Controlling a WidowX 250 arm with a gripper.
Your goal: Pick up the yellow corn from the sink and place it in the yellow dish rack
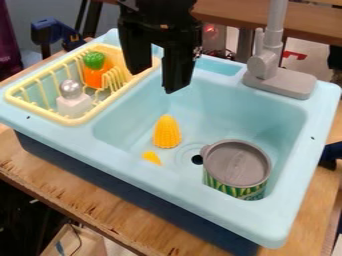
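The black gripper (157, 77) hangs over the back left part of the sink (220, 105), open, with a gap between its two fingers and nothing held. Below it in the basin stands a yellow corn piece (167, 132), not touched by the gripper. A smaller yellow piece (152, 158) lies nearer the front wall, partly hidden by it. At the basin's right front is a can (236, 165) with a grey top and a green and yellow label, beside the dark drain hole.
At the sink's left, a yellow rack (75, 120) holds an orange carrot (95, 76) with a green top and a white, silver-topped shaker (73, 99). A grey faucet (274, 70) rises at the back right rim. The sink stands on a wooden table (100, 205).
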